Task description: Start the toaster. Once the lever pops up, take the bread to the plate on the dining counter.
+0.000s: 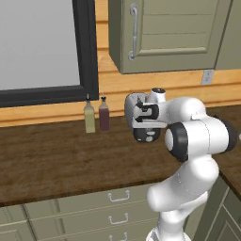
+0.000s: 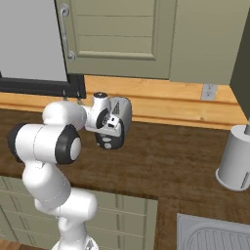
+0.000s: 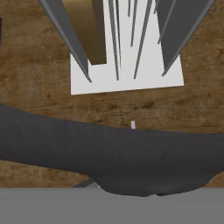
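Toaster (image 3: 127, 74) from above: bread (image 3: 87, 30) stands in one slot. Gripper (image 1: 147, 136) closed, empty, at toaster's front end. Two bottles (image 1: 96, 115) beside toaster.

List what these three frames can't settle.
- Toaster: both base views, mostly hidden by the arm's hand.
- Lever: its height is unreadable; in the hand view the dark end panel blocks it.
- Bread: hand view, top cut off by the edge.
- Gripper fingertips: not discernible.
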Tool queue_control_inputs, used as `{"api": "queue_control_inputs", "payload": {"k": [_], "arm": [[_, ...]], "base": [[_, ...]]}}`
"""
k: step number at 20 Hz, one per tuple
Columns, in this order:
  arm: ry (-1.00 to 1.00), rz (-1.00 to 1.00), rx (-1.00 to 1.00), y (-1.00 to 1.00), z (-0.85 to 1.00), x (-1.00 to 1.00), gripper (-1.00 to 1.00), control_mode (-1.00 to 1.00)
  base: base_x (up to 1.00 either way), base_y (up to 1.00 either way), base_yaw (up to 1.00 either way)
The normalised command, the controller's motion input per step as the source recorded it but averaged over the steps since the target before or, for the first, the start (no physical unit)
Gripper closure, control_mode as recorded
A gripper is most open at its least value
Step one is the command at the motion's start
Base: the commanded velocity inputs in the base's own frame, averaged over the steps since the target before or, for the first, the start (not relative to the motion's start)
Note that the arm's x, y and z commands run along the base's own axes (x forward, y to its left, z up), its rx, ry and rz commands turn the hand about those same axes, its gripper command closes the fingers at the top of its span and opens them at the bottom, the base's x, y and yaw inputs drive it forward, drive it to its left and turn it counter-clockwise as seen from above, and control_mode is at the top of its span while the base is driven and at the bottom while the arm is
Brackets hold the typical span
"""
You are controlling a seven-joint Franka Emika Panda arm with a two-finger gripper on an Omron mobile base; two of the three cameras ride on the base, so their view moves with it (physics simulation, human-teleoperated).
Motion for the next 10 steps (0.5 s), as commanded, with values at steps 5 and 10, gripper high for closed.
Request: {"api": "queue_control_inputs", "payload": {"k": [5,10], "arm": [[0.00,0.00,0.00,0.13,-0.75,0.00,1.00,-1.00],[0.00,0.00,0.00,0.04,-0.84,-0.01,1.00,-1.00]], "base": [[0.00,0.00,0.00],[0.00,0.00,0.00]]}}
